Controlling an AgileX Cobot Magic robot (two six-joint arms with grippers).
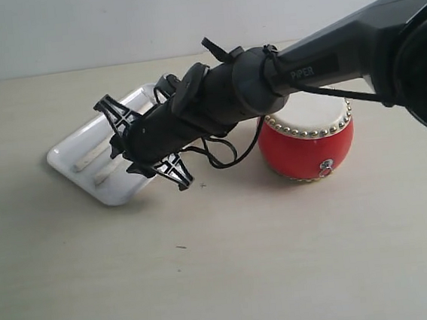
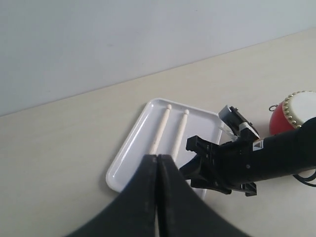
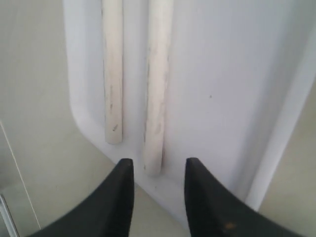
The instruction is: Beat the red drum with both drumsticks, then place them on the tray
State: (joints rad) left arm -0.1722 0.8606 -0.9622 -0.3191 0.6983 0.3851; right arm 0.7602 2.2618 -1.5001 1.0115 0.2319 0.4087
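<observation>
Pale wooden table [image 1: 285, 274] fills the scene, with a plain light wall behind it. The white tray [image 1: 60, 155] lies on the left side of the exterior view. The red drum [image 1: 308, 147] stands on the table to the right of it, apart from the tray. The 2 drumsticks [image 2: 161, 127] lie inside the tray, side by side and nearly parallel. They are close, but as far as I can see they do not touch each other.

The right gripper [image 3: 158, 168] reaches across the middle and hangs over the tray. Its jaws stand apart with nothing between them, and the butt end of 1 stick lies just below the gap. The left gripper [image 2: 157, 159] looks at the tray from well apart. Its 2 fingers are pressed together and I see no object in them.

I judge that both sticks are placed and the step in hand is to take the right arm away. To do it well, the arm should first go straight up with the jaws wide, so that no finger catches the stick end or the low rim. Only above the rim should it pull back, passing over the drum and not against it. A sideways move at this height could roll the sticks or push the tray.
</observation>
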